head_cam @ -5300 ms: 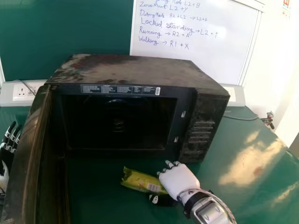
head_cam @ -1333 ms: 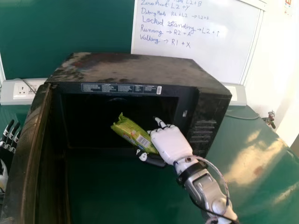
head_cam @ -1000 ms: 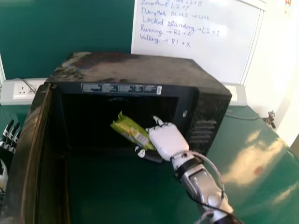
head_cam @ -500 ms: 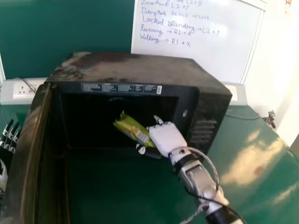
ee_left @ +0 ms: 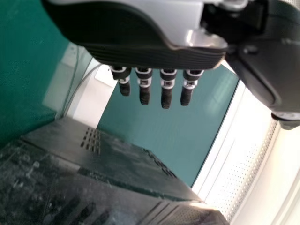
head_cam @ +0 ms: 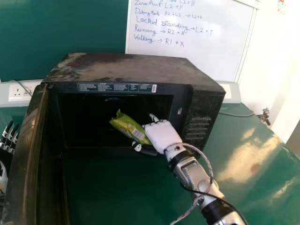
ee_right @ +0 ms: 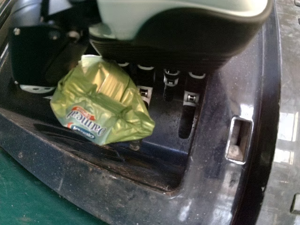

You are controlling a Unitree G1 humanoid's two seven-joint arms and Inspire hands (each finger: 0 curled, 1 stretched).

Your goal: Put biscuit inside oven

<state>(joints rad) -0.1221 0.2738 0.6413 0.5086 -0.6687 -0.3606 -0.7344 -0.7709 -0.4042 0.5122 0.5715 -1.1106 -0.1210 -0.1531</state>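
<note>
White and black, the right hand [head_cam: 161, 136] is held at the mouth of the oven [head_cam: 126, 68], and the green biscuit packet [head_cam: 127, 127] is pinched between its thumb and fingers, tilted, its free end raised toward the left. The oven door [head_cam: 26, 159] is swung open on the left; beyond it, the left hand [head_cam: 3, 180] is seen with fingers straight. The oven is set on the green table [head_cam: 117, 192]. Behind it, 1 whiteboard [head_cam: 206, 61] is marked with blue handwriting.
</note>
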